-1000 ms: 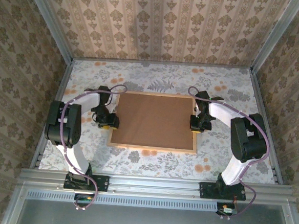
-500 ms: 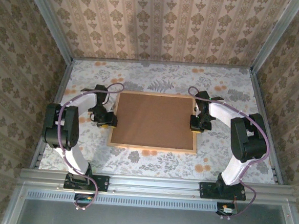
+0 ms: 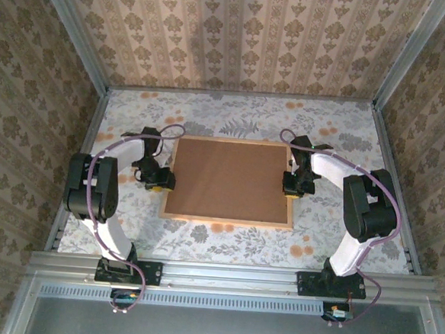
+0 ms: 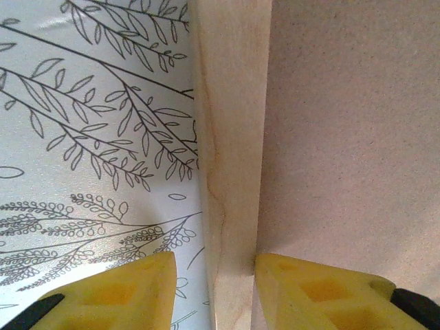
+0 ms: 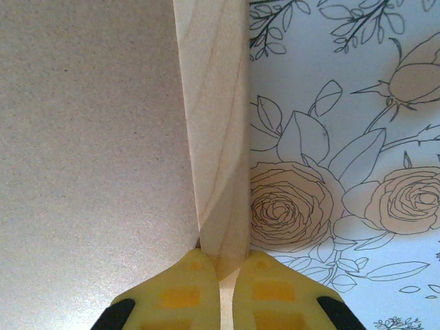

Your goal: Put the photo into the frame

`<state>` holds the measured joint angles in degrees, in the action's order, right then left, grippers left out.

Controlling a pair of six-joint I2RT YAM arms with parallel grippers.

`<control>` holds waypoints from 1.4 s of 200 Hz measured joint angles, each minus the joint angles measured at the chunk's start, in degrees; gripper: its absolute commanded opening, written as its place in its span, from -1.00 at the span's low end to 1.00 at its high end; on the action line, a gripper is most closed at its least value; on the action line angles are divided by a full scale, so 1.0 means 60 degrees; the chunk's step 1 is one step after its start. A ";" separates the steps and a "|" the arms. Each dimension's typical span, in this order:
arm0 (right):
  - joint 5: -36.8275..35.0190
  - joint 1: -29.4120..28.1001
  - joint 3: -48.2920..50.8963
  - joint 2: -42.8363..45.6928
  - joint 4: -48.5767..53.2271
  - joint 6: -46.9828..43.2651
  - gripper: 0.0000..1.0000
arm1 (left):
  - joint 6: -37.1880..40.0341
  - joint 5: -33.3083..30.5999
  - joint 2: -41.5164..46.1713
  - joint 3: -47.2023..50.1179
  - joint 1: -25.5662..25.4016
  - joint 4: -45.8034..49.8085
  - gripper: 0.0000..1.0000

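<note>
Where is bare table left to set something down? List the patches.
Bare table: the far strip between the frame and the back wall. Another strip runs between the frame and the near rail. Crowded: both short sides, where the left claw and right claw sit at the frame's edges.

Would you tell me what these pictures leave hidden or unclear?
Top view: whether the photo is inside the frame; the board covers it.
Top view: how the left gripper and right gripper grip; too small.
Wrist views: frame corners, cut off by the edges.
</note>
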<state>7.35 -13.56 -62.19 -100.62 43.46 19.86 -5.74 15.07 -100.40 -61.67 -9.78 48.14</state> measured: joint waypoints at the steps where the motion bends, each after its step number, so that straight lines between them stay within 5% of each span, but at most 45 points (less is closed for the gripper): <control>1: 0.0000 0.0000 0.0000 0.0000 0.0000 0.0000 -0.91 | 0.0000 -0.0004 0.0000 0.0000 0.0000 0.0000 -0.13; 280: 0.0000 0.0000 0.0000 0.0000 0.0000 0.0000 -0.92 | 0.0004 -0.0557 -0.0208 -0.0175 -0.0736 0.0018 -0.22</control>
<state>7.35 -13.56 -62.19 -100.62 43.46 19.86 -5.72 11.73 -101.65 -62.72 -14.20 48.25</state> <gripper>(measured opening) 0.069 0.387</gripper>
